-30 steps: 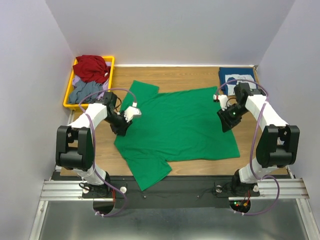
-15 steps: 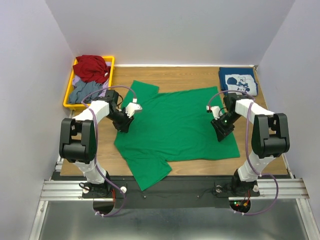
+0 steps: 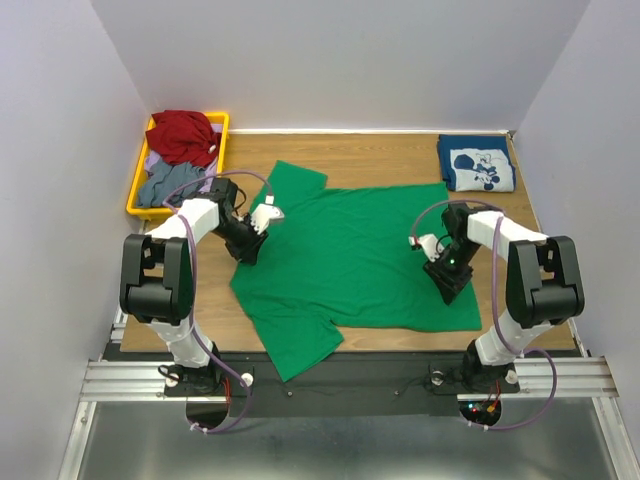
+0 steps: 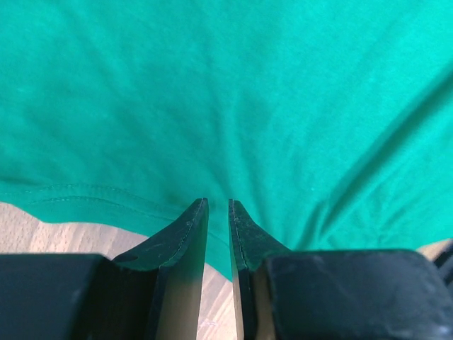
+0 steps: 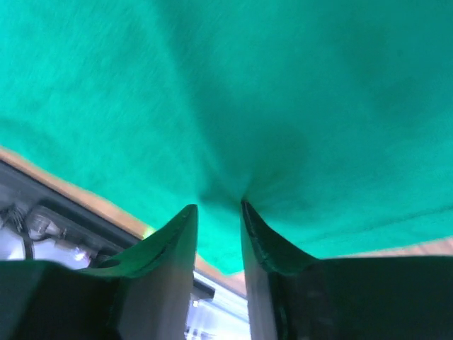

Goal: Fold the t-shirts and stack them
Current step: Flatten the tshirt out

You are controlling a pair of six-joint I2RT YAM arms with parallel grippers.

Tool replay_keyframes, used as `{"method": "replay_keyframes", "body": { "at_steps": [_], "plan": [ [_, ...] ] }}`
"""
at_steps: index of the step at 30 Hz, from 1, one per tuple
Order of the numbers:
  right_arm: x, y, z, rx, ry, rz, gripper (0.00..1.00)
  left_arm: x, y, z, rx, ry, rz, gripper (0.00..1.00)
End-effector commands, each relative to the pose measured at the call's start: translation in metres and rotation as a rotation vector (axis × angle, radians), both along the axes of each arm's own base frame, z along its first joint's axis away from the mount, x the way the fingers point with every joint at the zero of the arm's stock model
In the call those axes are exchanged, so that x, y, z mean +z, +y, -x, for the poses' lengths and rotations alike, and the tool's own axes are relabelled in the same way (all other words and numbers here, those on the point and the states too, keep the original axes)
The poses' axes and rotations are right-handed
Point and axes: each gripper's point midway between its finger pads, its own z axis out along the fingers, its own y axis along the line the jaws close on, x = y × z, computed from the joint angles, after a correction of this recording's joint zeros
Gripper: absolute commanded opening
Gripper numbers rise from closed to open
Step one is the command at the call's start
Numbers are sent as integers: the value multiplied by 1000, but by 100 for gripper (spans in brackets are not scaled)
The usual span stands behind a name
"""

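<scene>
On wooden table (image 3: 380, 150), bright green cloth t-shirt (image 3: 350, 250) lay flat, long axis left-right, hem rightward; left gripper (image 4: 217, 203), right gripper (image 5: 218, 205) narrowly open over it.

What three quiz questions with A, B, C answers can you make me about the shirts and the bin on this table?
1. Where is the navy t-shirt? A on the floor; B at the far right corner of the table; C on a chair.
2. What colour is the bin of clothes? A yellow; B white; C black.
3. How does the green t-shirt lie? A rolled in a ball; B folded small; C spread out.
Answers: 1 B, it lies folded by the far right corner. 2 A, its rim is bright yellow. 3 C, its body and both sleeves lie open on the wood.
</scene>
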Motion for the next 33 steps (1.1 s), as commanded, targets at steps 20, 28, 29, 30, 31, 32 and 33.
{"method": "replay_keyframes", "body": {
  "at_steps": [20, 28, 29, 30, 31, 32, 33],
  "plan": [
    [75, -30, -342, -600, -642, -120, 49, 166, -63, -251, 350, -528, 417, 48],
    [28, -40, -350, -716, -588, -51, 43, 139, -69, -284, 400, -494, 452, 48],
    [23, -45, -351, -728, -596, -24, 43, 138, -69, -285, 402, -496, 452, 48],
    [21, -46, -351, -741, -598, -16, 43, 137, -70, -287, 404, -497, 456, 48],
    [19, -48, -351, -748, -600, -7, 43, 136, -69, -288, 408, -498, 455, 48],
    [19, -51, -351, -760, -606, 6, 43, 136, -70, -289, 408, -499, 456, 48],
    [18, -51, -351, -767, -608, 8, 45, 135, -70, -290, 407, -499, 457, 48]
  ]
}}
